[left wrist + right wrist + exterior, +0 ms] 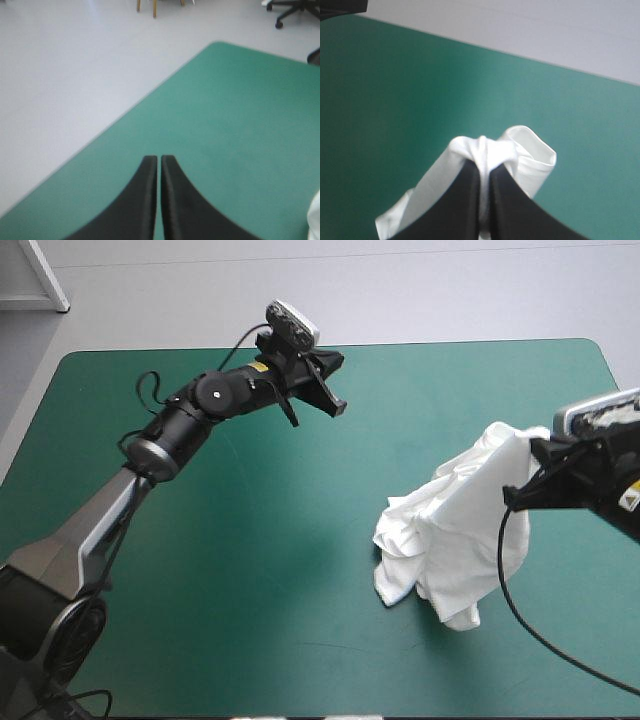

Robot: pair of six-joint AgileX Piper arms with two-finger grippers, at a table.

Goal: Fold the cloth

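The teal-green cover (250, 570) fills the table. Over its far middle the left gripper (159, 160) hangs raised, black fingers pressed together. Near the right edge the right gripper (486, 172) is clamped on the white T-shirt (450, 530), whose top is held up while its lower folds lie crumpled on the cover.

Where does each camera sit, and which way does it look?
High: above and behind the robot, looking down at the table; left arm and right arm show.
Left wrist: above the left claw, shut, looking across the table.
Right wrist: above the right claw, shut on the T-shirt.
Shared: high and right wrist show the T-shirt.
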